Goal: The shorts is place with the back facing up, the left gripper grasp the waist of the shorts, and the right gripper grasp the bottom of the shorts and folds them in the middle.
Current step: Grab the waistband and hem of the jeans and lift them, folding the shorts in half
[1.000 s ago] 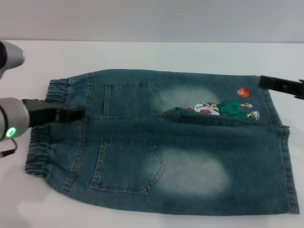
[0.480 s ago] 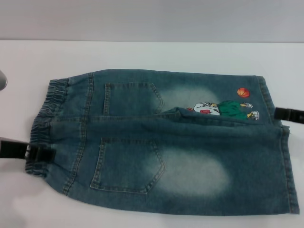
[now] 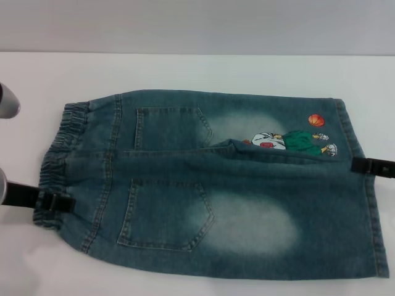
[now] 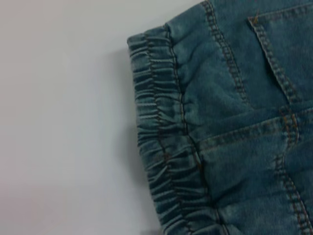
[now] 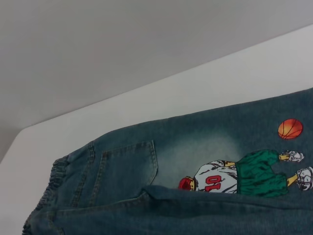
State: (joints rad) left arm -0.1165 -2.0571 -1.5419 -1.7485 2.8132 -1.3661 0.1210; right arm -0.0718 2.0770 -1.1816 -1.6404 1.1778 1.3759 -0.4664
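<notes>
— Nearest the robot, what lies there?

— The lower leg of the shorts, spread flat on the white bench with the back up: both back pockets face the camera. The near leg runs along the bench's front; the far leg carries the cartoon patch with its orange ball.

— And the two arms?

— The left gripper sits at the waist of the shorts, its black tip touching the lower part of the ruffled elastic band. I cannot tell whether it is spread or pinching; the left wrist view shows only the gathered band and bare bench beside it. The right gripper shows as a small black block at the bottom of the shorts, just at the hem edge about midway between the legs. Whether it pinches cloth I cannot tell either.

— So which step is this?

— I judge it the taking-hold step. The shorts lie fully flat, nothing lifted, so the fold is not yet begun.

— What does the next move call for?

— Each gripper must pinch through the denim at its own end: the band on the left, the hem on the right. Then both ends should be raised evenly and carried over towards the far edge, so one leg lands on the other along the middle seam.
</notes>
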